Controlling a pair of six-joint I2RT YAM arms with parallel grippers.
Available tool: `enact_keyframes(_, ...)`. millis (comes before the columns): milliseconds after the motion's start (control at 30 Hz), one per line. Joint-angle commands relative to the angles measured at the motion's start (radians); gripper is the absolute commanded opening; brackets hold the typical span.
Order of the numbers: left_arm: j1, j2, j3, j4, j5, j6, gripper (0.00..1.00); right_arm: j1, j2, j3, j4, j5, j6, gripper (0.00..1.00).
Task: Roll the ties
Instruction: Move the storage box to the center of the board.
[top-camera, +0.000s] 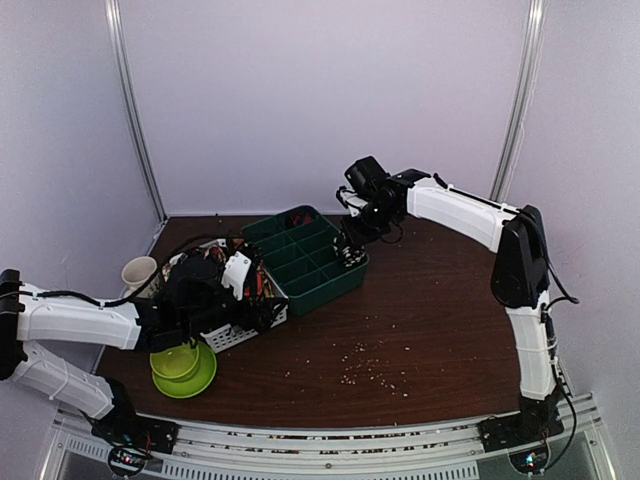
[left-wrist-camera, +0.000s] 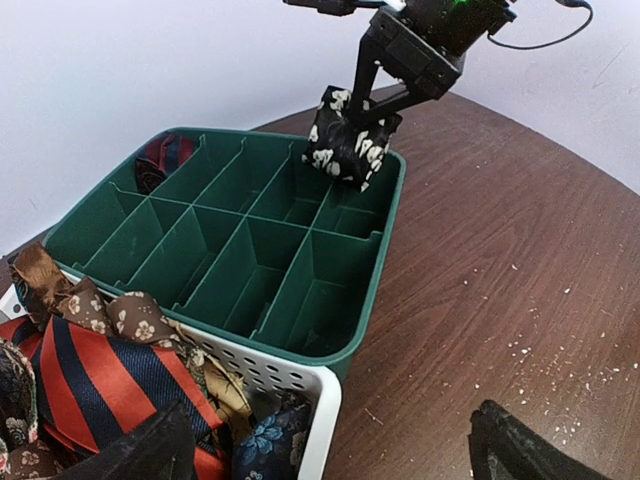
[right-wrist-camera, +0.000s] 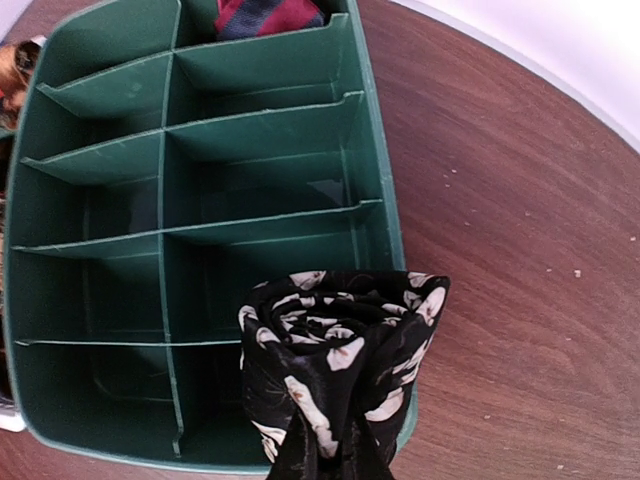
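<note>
My right gripper (right-wrist-camera: 335, 455) is shut on a rolled black tie with cream flower spots (right-wrist-camera: 340, 350). It holds the roll just above the near right corner compartment of the green divided box (right-wrist-camera: 120, 200). The left wrist view shows the same roll (left-wrist-camera: 350, 140) hanging from the right gripper (left-wrist-camera: 372, 105) at the box's far corner. A red-and-dark rolled tie (left-wrist-camera: 165, 158) lies in a corner compartment. Several loose ties, red-striped (left-wrist-camera: 90, 385), brown floral (left-wrist-camera: 105, 312) and blue floral (left-wrist-camera: 262, 440), fill the white basket (left-wrist-camera: 325, 400). My left gripper (left-wrist-camera: 325, 460) is open above the basket's corner, holding nothing.
The green box (top-camera: 305, 258) sits mid-table, touching the white basket (top-camera: 235, 335) on its left. A cream mug (top-camera: 138, 272) and stacked lime-green bowls (top-camera: 183, 368) stand near the left arm. Pale crumbs (top-camera: 370, 365) speckle the brown table.
</note>
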Motion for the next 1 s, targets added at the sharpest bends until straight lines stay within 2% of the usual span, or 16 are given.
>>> enact_keyframes(0,0.008,-0.017,-0.010,0.021,-0.011,-0.006,0.98,0.030,0.036,0.067,-0.128,0.118,-0.088,0.00)
enact_keyframes(500,0.008,0.034,0.014,0.034,0.012,-0.015,0.98,0.060,0.197,0.161,-0.301,0.137,-0.090,0.00)
enact_keyframes(767,0.008,0.048,0.013,0.043,0.016,-0.021,0.98,0.063,0.235,0.156,-0.286,0.104,-0.070,0.00)
enact_keyframes(967,0.008,0.042,0.006,0.044,0.014,-0.018,0.98,0.061,0.183,0.075,-0.230,0.102,-0.066,0.00)
